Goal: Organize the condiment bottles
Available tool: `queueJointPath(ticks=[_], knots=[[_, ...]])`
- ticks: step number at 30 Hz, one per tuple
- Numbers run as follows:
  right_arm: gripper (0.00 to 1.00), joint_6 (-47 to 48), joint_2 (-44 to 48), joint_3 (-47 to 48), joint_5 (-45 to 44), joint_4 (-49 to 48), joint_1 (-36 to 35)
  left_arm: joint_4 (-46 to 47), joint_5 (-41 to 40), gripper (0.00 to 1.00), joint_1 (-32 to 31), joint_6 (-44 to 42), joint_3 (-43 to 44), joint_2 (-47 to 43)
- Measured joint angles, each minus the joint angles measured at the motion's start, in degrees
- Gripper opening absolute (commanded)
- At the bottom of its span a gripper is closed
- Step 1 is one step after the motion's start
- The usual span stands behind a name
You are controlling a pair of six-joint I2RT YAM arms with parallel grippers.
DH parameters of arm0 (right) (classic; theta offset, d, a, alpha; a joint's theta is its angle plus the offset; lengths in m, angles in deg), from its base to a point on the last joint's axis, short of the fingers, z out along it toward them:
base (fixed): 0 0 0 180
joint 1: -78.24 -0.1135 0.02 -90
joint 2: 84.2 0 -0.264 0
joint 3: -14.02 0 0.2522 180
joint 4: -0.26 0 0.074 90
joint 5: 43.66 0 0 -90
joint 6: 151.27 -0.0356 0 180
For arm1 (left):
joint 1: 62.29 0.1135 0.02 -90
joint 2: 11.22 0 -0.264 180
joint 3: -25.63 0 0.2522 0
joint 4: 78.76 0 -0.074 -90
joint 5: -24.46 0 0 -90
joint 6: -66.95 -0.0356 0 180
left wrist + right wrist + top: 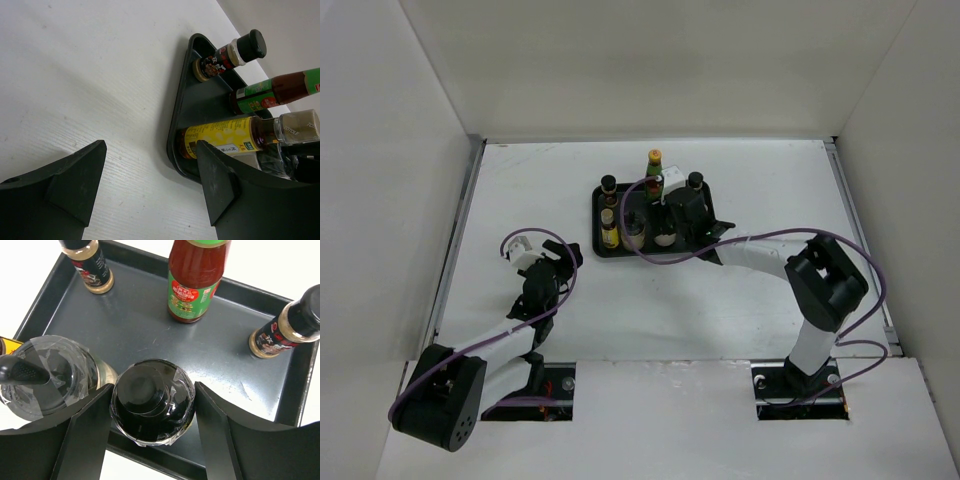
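Right wrist: dark bottle (pixel 152 400), body hidden.

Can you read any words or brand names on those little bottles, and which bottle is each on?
"TOTOLE": on the clear cap of the yellow-labelled bottle.
Its yellow label, the red bottle and the small black-capped bottles: print too small or blurred to read.
The dark bottle in the right gripper: no text shows.

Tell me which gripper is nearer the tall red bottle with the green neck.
Right. The right gripper is over the tray, jaws closed on a black-capped bottle just in front of the red bottle; the left gripper is off the tray, to its left.
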Motion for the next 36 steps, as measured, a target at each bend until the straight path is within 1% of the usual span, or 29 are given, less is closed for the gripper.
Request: queueJointPath(ticks=[3,5,16,17,18,19,24,25,26,27,31,33,36], knots=[[0.69,0.02,0.00,0.00,-0.59,0.00,0.00,-0.02,0.00,0.71,0.00,0.00,0.00,0.00],[0.73,0.02,0.00,0.00,-0.81,0.00,0.00,0.00,0.00,0.71,0.00,0.00,0.00,0.00],[0.80,0.46,4.44,0.02,-1.57,-2.12,-0.04,0.00,0.00,0.71,0.00,0.00,0.00,0.00],[0.82,0.44,5.09,0.02,-1.75,-2.10,-0.11,0.00,0.00,0.71,0.00,0.00,0.00,0.00],[0.86,0.46,5.92,0.02,-2.03,-2.10,-0.22,0.00,0.02,0.71,0.00,0.00,0.00,0.00],[1.00,0.48,6.93,0.02,-2.36,-2.10,-0.37,0.00,0.02,0.71,0.00,0.00,0.00,0.00],[1.00,0.83,16.20,-1.51,-5.64,-4.22,-1.22,-0.07,-0.02,0.72,0.07,-0.02,0.00,-0.11],[1.00,0.66,19.17,-3.10,-7.04,-5.75,-1.29,-0.09,-0.07,0.74,0.15,-0.02,0.00,-0.26],[1.00,0.33,22.01,-4.90,-8.68,-7.54,-1.40,-0.28,-0.17,0.82,0.17,-0.02,0.00,-0.55],[1.00,-0.33,25.22,-7.65,-10.80,-10.14,-1.44,-0.50,-0.35,1.00,0.26,-0.07,0.00,-0.96],[1.00,-4.09,35.21,-21.11,-19.67,-19.71,0.79,-1.03,-2.14,1.00,0.59,-0.07,0.00,-2.16],[1.00,-6.88,37.13,-27.30,-23.98,-21.84,2.93,-1.14,-3.10,1.00,0.66,-0.07,-0.02,-2.23],[1.00,-12.02,38.05,-35.85,-29.49,-21.62,6.03,-1.18,-3.96,1.00,0.66,-0.09,-0.37,-2.16]])
